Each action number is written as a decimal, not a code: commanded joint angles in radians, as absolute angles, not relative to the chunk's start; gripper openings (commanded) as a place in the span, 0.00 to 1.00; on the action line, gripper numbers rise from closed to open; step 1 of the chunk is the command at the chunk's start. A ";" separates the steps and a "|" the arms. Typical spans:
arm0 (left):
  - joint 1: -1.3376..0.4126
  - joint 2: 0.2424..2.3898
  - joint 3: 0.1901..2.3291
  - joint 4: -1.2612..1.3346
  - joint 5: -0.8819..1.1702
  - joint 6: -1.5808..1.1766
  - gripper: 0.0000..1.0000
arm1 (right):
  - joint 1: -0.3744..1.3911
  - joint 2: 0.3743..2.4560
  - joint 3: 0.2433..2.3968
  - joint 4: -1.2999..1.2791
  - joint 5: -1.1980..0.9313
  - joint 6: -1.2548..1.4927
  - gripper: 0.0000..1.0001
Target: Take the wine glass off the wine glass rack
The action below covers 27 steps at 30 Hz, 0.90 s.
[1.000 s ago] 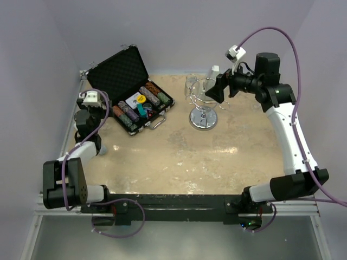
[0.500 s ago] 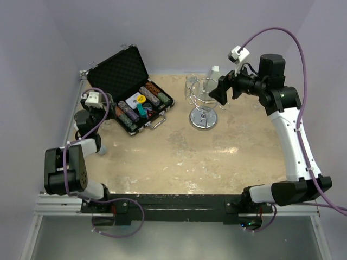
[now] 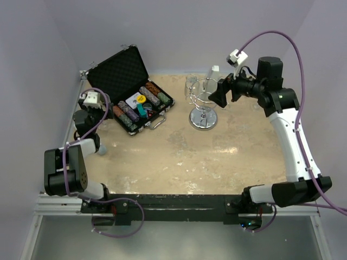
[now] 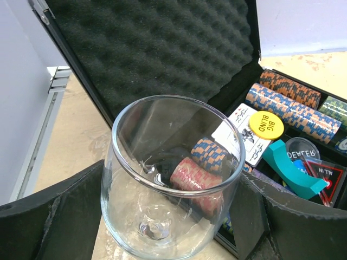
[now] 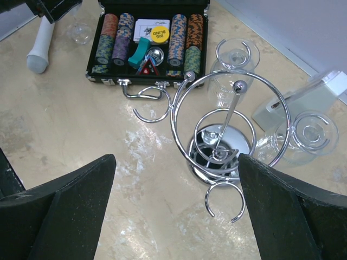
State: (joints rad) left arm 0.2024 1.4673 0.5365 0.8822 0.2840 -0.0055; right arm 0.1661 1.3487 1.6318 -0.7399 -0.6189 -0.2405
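Left claw (image 4: 171,173) has the glass (image 4: 162,216). Its dark fingers sit tight against either side of the bowl, spread broad to take it. The glass is clear and round-bellied, rim up, with a few smears inside and the stem showing through the bottom (the foot is in sight below the claw, but I can't say whether it stands on the table). It's well apart from the rack (image 3: 203,116), over by the left wall, just beside the open case (image 3: 133,92). The case's striped chips show right through the bowl.

Over to the right claw (image 5: 176,157): it is gaping wide, hovering just right of the rack's top and looking down across it. The rack is all chrome wire, with a mirror-bright round base, a thin stem with a ball on top, one big ring and open loops around it. A second glass (image 5: 233,70) hangs bowl-down from a far loop. A third glass (image 5: 303,138) hangs the same way from the loop next along.

The table (image 3: 190,162) is beige, marbled with paler blotches, with a black rail along its near edge where both arms are bolted. Plain pale lilac walls close it in at the back and on both sides.
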 commanded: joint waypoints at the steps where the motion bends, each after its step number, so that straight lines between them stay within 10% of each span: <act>1: 0.216 1.417 0.575 0.899 0.275 0.023 0.53 | 0.164 1.344 1.632 -0.707 -0.635 -0.244 0.99; 27: 0.265 1.588 0.543 1.233 0.492 -0.158 0.60 | 0.164 1.431 1.721 -0.793 -0.520 -0.321 0.99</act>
